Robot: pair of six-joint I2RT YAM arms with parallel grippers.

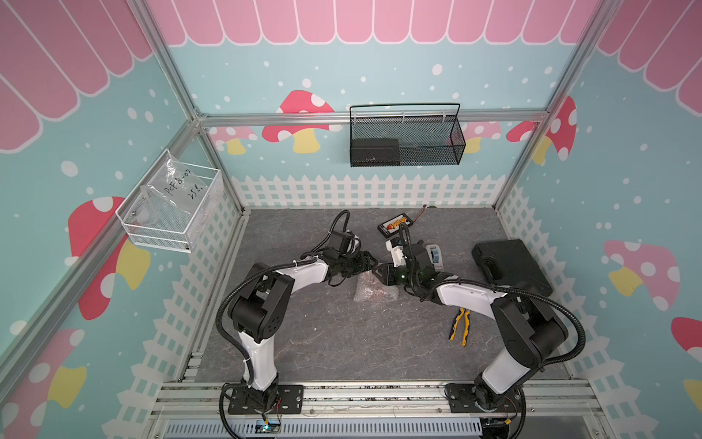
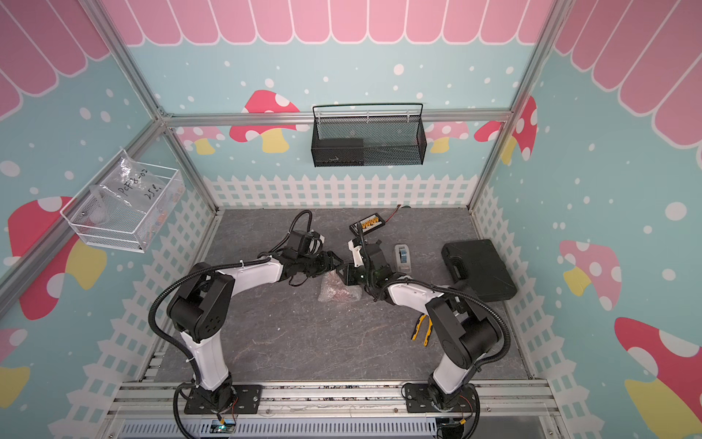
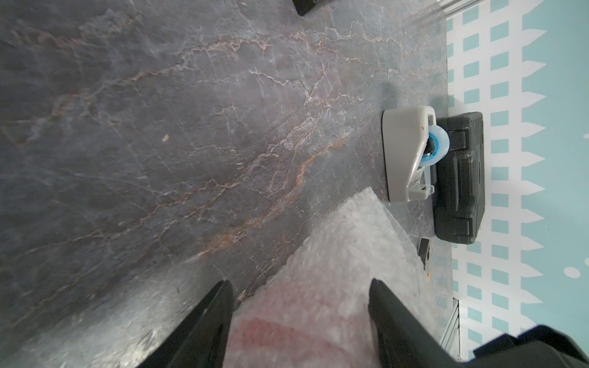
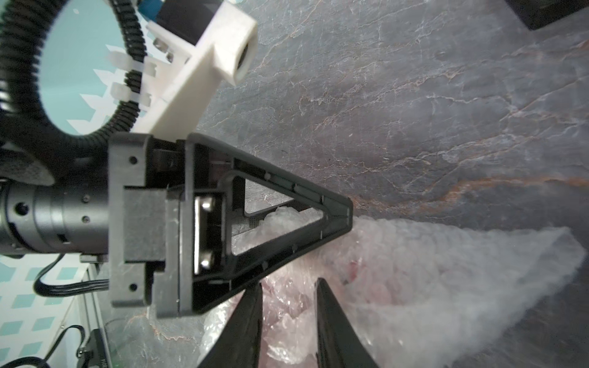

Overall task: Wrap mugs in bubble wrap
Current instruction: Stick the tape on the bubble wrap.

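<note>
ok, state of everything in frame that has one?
bubble wrap: bunched around mug
mug: covered, red showing through
left gripper: open, jaws straddling the bubble wrap
right gripper: slightly open, at the bubble wrap
black case: shut, lying flat
tape dispenser: upright, roll loaded

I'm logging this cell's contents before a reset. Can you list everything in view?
bubble wrap: one, clear, bundled mid-table between the grippers
mug: one, red, faintly visible through the wrap
tape dispenser: one, grey with blue roll, beyond the right arm
case: one, black, table's right side
pliers: one, yellow and black, near right
connector board: one, black with orange plugs, far centre
mesh basket: one, black, back wall
wire basket: one, white, left wall, holding a clear bag
table: one, grey marble
left gripper: black, open astride the wrap
right gripper: black, open over the wrap
</note>
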